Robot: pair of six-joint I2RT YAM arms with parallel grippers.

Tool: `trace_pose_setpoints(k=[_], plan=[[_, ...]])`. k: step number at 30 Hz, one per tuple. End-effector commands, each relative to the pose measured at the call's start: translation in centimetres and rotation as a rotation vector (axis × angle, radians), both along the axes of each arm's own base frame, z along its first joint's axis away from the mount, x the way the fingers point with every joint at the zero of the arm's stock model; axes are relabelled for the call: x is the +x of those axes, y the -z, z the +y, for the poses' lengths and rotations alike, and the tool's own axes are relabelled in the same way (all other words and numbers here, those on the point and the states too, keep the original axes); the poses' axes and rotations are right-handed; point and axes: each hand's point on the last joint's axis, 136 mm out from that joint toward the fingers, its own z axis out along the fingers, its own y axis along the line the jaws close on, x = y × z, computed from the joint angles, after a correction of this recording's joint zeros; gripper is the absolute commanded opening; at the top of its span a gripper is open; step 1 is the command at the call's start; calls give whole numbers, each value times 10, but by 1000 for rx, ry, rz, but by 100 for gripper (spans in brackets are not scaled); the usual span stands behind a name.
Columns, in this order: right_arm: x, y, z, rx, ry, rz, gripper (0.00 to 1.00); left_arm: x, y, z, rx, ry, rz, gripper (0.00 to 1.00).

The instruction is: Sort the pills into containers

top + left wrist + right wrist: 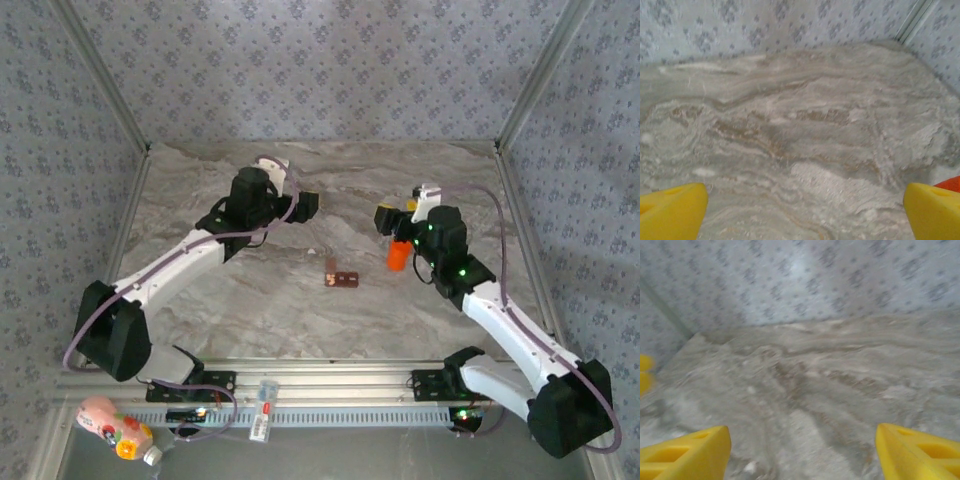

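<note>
The containers [342, 279], a short dark reddish-brown strip, lie at the middle of the marble table [250, 300]. Tiny orange specks at the strip's left end could be pills, too small to tell. An orange bottle [398, 256] sits just right of the strip, below my right gripper [388, 216]. In the right wrist view that gripper [802, 455] is open, with bare table between its yellow fingertips [687, 455]. My left gripper [308, 205] hovers at the back centre-left; its wrist view shows the left gripper [802, 212] wide open over bare marble, with a sliver of orange [952, 184] at the right edge.
Patterned walls and metal posts [530, 80] close in the table on three sides. A pink bottle [110, 425] and a small white item [263, 410] lie by the front rail, off the table. A yellow tip [644, 372] shows at the left edge of the right wrist view.
</note>
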Motion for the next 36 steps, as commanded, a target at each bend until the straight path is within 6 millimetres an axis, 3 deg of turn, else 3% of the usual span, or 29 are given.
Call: trace_pose_setpoints(k=[1, 9, 19, 23, 36], plan=[[-38, 52, 27, -14, -176, 314, 74, -4, 21, -3, 52, 43, 82, 100], [-62, 107, 59, -57, -278, 572, 59, -8, 68, -5, 151, 79, 216, 100], [-67, 183, 54, -181, -220, 764, 52, -13, 89, -13, 158, 117, 293, 98], [-69, 197, 56, -188, -224, 789, 48, -16, 93, -18, 152, 134, 310, 96], [-63, 215, 61, -197, -224, 817, 40, -25, 111, -37, 179, 189, 358, 89]])
